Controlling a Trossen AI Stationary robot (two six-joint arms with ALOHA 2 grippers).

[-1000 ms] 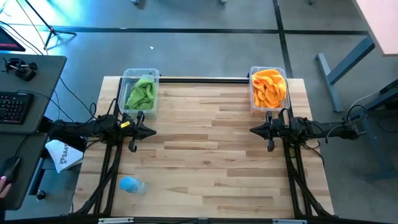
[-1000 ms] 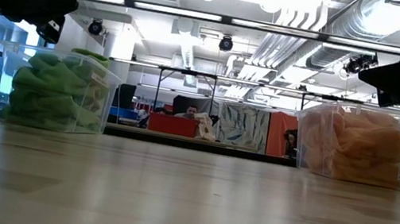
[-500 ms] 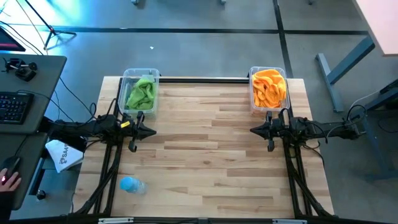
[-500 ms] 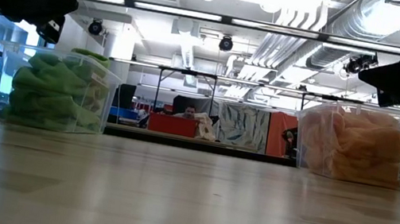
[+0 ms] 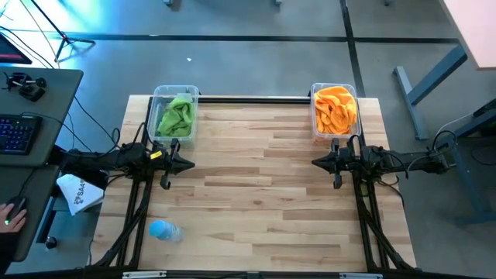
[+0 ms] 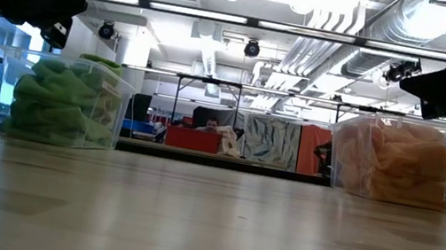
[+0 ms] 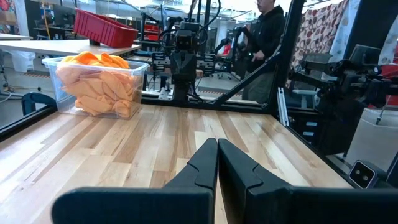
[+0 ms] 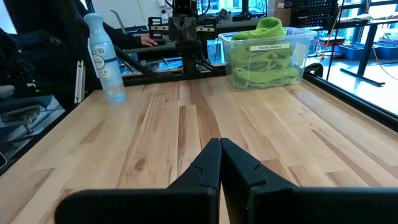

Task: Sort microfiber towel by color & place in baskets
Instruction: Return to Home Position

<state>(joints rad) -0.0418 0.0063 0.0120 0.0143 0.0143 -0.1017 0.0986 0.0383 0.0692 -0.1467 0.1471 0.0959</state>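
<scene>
Green towels (image 5: pixel 176 116) lie bunched in the clear basket (image 5: pixel 163 93) at the table's far left. Orange towels (image 5: pixel 335 110) lie bunched in the clear basket (image 5: pixel 317 91) at the far right. My left gripper (image 5: pixel 191 163) is shut and empty near the table's left edge, just in front of the green basket; its fingers point toward the table's right. My right gripper (image 5: pixel 315 162) is shut and empty near the right edge, in front of the orange basket, pointing left. Both hover above the table. The shut fingertips show in the left wrist view (image 7: pixel 217 144) and the right wrist view (image 8: pixel 220 144).
A pale blue spray bottle (image 5: pixel 164 230) stands on the table's near left part. A desk with a keyboard (image 5: pixel 17 133) stands left of the table, with a person's hand (image 5: pixel 9 215) on it. The wooden tabletop (image 5: pixel 256 194) stretches between the arms.
</scene>
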